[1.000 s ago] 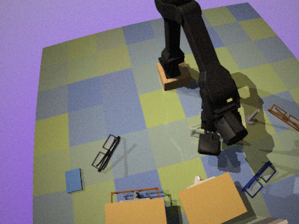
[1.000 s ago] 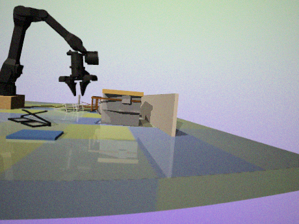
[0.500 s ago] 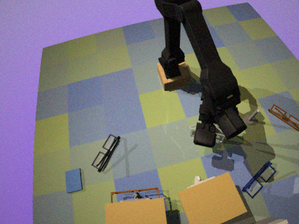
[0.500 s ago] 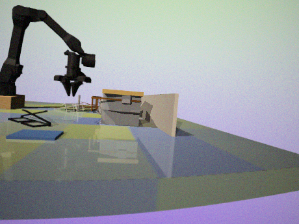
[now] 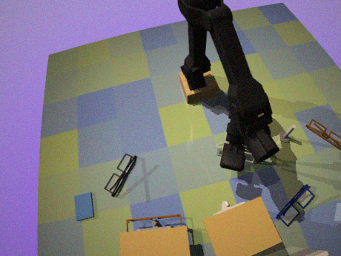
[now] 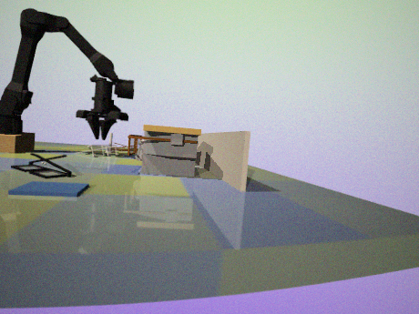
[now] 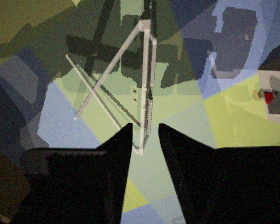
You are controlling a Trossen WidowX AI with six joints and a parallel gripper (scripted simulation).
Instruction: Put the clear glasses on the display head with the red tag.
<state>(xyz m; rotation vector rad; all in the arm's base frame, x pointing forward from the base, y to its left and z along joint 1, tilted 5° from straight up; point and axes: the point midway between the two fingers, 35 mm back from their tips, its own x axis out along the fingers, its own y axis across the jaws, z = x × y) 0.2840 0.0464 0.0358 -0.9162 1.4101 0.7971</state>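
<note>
The clear glasses rest on the table, thin and pale, largely hidden by the gripper in the top view. My gripper points down above them, partly open and empty; in the wrist view the frame runs between and beyond the fingertips, with the temples to the left. The red tag shows on a head at the right edge of the wrist view. This appears to be the bare head with a flat orange top. The other head wears brown glasses.
Black glasses and a blue block lie to the left in the top view. Blue glasses, brown glasses and a small pale stand are to the right. A cream panel stands behind the heads.
</note>
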